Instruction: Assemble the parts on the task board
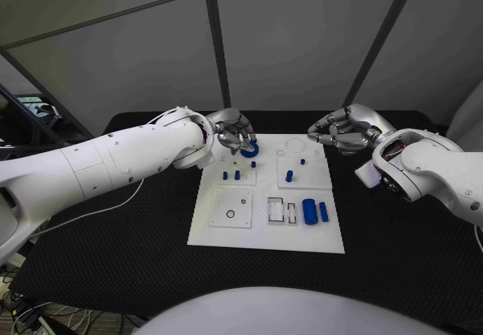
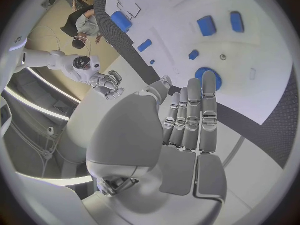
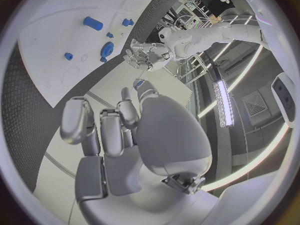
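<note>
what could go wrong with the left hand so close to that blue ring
The left hand hovers right over the blue ring at the board's far edge; a misjudged reach could push the ring off the board. Small blue pegs stand just nearer, and the fingers could knock them. The right hand hangs empty beside the board.

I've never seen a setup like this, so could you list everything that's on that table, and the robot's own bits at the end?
Table: one, black, under everything.
Board: one, white, flat in the middle of the table.
Ring: one, blue, at the board's far left corner, right by the left hand's fingertips; touching or not, I cannot tell.
Small pegs: several, blue, standing in the board's far half.
Blocks: two, blue, side by side near the board's right edge.
Cable: one, white, on the table under the left arm.
Left hand: silver, over the board's far left corner.
Right hand: silver, fingers curled, beyond the board's far right corner.
</note>
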`<state>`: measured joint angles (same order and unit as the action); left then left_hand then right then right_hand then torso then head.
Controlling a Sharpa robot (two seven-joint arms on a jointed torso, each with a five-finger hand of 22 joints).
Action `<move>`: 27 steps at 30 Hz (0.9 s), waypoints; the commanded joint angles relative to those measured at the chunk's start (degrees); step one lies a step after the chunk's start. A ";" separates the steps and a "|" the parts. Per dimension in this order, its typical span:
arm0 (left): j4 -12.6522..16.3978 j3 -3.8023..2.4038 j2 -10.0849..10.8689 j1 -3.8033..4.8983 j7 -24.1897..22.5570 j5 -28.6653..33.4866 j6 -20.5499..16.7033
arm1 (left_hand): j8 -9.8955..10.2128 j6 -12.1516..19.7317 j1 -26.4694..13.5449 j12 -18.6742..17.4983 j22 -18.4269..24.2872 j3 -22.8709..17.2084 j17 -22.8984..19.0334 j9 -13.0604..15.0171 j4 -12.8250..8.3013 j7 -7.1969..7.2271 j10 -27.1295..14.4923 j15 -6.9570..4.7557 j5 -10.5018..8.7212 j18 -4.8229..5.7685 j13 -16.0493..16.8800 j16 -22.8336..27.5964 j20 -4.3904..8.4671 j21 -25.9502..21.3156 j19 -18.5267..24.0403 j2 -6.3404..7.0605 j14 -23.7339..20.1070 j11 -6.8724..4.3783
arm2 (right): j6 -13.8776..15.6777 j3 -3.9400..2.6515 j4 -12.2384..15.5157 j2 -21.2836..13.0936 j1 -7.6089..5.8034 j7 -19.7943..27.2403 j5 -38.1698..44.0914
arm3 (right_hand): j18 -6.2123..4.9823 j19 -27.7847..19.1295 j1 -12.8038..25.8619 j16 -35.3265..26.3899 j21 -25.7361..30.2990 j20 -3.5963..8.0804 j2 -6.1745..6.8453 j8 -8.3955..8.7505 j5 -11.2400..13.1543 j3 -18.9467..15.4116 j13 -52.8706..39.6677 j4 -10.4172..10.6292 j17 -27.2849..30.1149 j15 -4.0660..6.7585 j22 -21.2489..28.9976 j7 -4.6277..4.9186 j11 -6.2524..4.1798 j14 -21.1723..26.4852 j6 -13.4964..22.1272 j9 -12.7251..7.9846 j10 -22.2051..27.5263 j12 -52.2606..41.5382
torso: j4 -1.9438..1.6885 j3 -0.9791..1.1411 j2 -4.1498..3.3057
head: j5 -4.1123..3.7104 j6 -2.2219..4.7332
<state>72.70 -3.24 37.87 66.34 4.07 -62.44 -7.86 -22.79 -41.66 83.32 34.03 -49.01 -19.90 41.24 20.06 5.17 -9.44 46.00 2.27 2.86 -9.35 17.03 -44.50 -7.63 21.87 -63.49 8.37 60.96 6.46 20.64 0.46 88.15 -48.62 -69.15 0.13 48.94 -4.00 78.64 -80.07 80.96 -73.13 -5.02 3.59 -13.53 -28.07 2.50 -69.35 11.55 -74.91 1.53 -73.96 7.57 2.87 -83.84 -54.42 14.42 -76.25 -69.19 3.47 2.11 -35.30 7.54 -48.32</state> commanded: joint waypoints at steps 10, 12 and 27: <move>-4.48 1.37 -4.57 -0.01 -5.45 -17.29 -0.73 | 4.67 -5.51 -1.58 -3.92 -5.35 4.86 7.05 -7.23 -0.02 1.35 2.97 -1.54 0.37 -0.23 -6.21 -17.53 1.29 10.23 -10.70 0.85 11.33 -1.30 | 0.01 -0.03 0.05 0.44 -0.09 0.55 -0.13 | -0.63 0.01 -0.13 -0.35 0.34 0.04 -0.58 -0.23 -0.09 0.26 0.04 0.08 -3.80 -0.32 0.05 0.06 -0.14 -2.01 0.41 0.08 0.37 0.37 | 0.15 -0.05 -0.11 | -0.21 0.39; -5.21 1.43 -5.16 -0.03 -4.81 -18.86 0.07 | 5.25 -6.43 -1.41 -4.55 -8.84 5.09 10.00 -8.05 -0.11 1.58 3.45 -1.78 0.38 0.50 -6.98 -21.15 1.54 15.59 -12.80 0.73 13.47 -1.49 | 0.01 -0.03 0.05 0.47 -0.09 0.55 -0.12 | -0.63 0.01 -0.13 -0.35 0.34 0.04 -0.58 -0.23 -0.09 0.26 0.04 0.08 -3.80 -0.32 0.05 0.06 -0.14 -2.01 0.41 0.08 0.37 0.37 | 0.14 -0.03 -0.10 | -0.25 0.36; -8.40 1.54 -7.46 -0.64 -2.83 -22.93 3.91 | 7.66 -9.55 -1.22 -7.78 -19.57 5.43 18.93 -10.82 -0.28 2.16 5.63 -2.52 0.41 2.85 -9.92 -30.73 2.38 31.94 -18.70 0.35 20.16 -2.00 | -0.06 -0.03 0.00 0.69 -0.09 0.61 -0.03 | -0.62 0.01 -0.25 -0.41 0.39 0.04 -0.62 -0.25 -0.11 0.39 0.11 0.07 -3.77 -0.31 0.06 0.06 -0.15 -1.98 0.45 0.14 0.45 0.48 | 0.08 -0.04 -0.01 | -0.35 0.34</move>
<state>64.51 -1.69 30.53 65.65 0.49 -83.24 -5.86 -15.36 -50.79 82.19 26.38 -68.40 -14.69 60.12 9.31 5.06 -7.15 51.23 -0.21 3.08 -7.90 7.15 -75.01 -5.33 53.54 -81.80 9.18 80.79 4.51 20.64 0.46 88.12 -47.98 -69.15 0.23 48.95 -4.00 78.64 -80.30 80.66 -72.93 -5.02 3.36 -13.53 -28.07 2.49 -69.29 11.54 -74.90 1.53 -73.97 7.57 2.65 -83.84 -54.42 14.51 -76.04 -68.90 3.51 2.03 -35.35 7.12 -48.01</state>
